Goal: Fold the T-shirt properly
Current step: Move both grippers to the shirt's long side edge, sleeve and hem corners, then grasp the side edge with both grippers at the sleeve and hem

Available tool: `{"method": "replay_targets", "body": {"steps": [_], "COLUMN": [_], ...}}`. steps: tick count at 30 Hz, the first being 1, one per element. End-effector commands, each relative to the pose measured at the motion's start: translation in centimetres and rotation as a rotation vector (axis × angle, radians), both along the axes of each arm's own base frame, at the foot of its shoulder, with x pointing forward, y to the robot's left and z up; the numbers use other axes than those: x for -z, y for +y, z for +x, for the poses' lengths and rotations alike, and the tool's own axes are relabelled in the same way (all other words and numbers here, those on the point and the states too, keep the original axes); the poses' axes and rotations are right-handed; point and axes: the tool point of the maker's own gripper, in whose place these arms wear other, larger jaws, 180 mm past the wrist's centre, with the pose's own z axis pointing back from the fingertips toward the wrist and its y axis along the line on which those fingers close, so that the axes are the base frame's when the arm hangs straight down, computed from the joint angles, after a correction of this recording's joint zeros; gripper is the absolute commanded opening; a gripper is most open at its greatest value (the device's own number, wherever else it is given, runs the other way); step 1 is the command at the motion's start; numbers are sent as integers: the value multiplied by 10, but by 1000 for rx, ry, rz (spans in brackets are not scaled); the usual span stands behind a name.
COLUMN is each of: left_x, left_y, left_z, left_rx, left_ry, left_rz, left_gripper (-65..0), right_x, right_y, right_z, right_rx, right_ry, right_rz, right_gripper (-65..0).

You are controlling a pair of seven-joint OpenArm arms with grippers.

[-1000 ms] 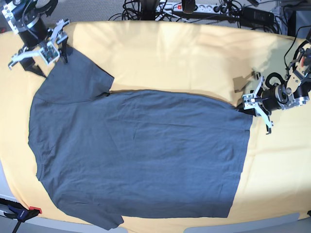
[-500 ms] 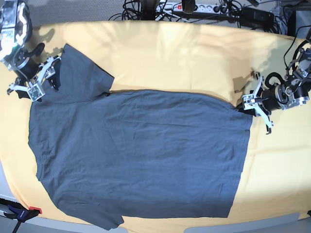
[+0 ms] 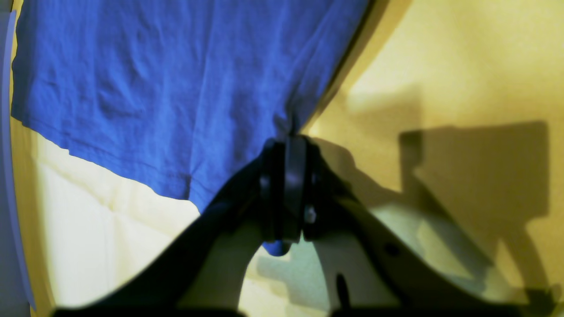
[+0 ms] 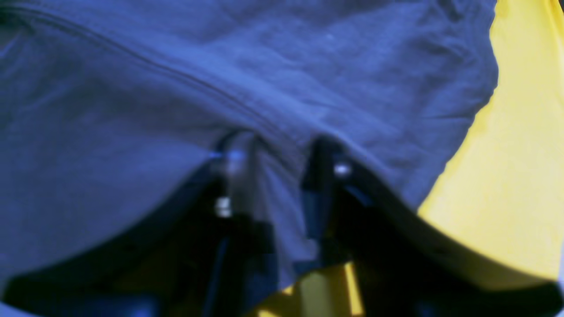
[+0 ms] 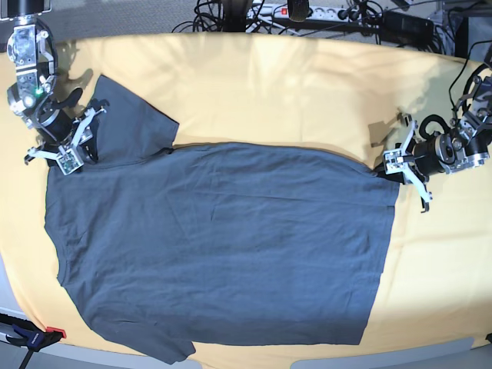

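Since the earlier frames your right gripper (image 5: 71, 142) has come down from above the far sleeve onto the T-shirt's (image 5: 223, 238) shoulder edge, while your left gripper (image 5: 403, 165) has not shifted. Taking the T-shirt as your landmark: it lies spread flat on the yellow cloth (image 5: 292, 92), collar end toward the right arm's side, hem toward the left arm's side. A red-handled clamp (image 5: 34, 335) sits at the table edge just off its near sleeve. At the hem's far corner, your left gripper is pressed fully together with that corner of fabric pinched between its fingers (image 3: 284, 176), the cloth puckered where it enters them. At the opposite end, by the far sleeve's seam, your right gripper stands partly closed, its two fingers (image 4: 324, 176) astride a raised fold of shirt fabric; the wrist view is too blurred to tell whether they actually clamp it. Beyond the cloth's far edge lie cables and a power strip (image 5: 292, 11).
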Motion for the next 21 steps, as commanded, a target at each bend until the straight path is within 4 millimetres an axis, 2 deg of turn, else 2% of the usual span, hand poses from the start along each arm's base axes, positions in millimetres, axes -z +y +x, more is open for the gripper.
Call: {"method": "replay_targets", "body": {"steps": [1, 6, 7, 11, 12, 16, 21], "left_x": [-17, -17, -17, -17, -17, -17, -17], "left_y": [6, 6, 6, 6, 6, 6, 6], "left_z": [10, 10, 10, 10, 10, 10, 10], "left_rx": [-4, -4, -4, -4, -4, -4, -4], "left_ry": [-42, -42, -42, -42, -42, -42, -42], "left_rz": [-5, -5, -5, -5, -5, -5, -5], "left_gripper": [-650, -650, -650, -650, -650, -650, -650], "right_x": [3, 5, 3, 3, 4, 6, 23], "right_y": [-19, -30, -33, -44, -49, -71, -60], "right_z": [-4, -6, -5, -7, -10, -21, -39], "right_rx": [21, 74, 93, 134, 146, 187, 144], "right_ry": [39, 55, 46, 65, 81, 153, 230], "right_rz": [-84, -117, -122, -155, -173, -260, -190], "right_gripper": [-480, -478, -455, -285, -268, -267, -269]}}
